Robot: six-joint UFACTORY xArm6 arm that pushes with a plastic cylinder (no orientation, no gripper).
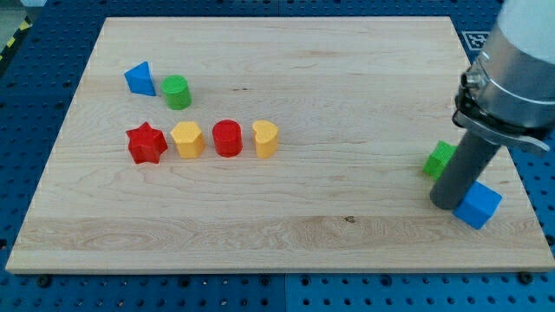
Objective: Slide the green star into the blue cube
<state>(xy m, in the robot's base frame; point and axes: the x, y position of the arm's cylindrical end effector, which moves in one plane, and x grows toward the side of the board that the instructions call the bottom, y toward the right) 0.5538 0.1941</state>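
My tip (pixel 447 204) sits on the tabletop (pixel 347 243) at the view's right, wedged between the two task blocks. No gripper on this rig, just the rod, so nothing to open or close.

Green star (pixel 439 159): just up-left of the tip, partly hidden behind the rod, looks touching or nearly so. Blue cube (pixel 478 205): just right of the tip, lower right corner of the board, close to the edge.

Step, as I read it: final approach. Star and cube are near each other but the rod stands in the gap, so contact isn't made yet, as far as I can tell.

Next move: get the tip round to the star's far side (view's upper left of it), then push down-right toward the cube. Short stroke only.

Risks:
- tip nudges the cube toward the board edge while repositioning
- star rotates off the rod and slips past the cube

Everything else is well apart at the view's left, not in the way: blue triangle (pixel 139 79), green cylinder (pixel 177 92), then a row of red star (pixel 146 144), yellow block (pixel 187 139), red cylinder (pixel 227 138), yellow heart (pixel 265 139).
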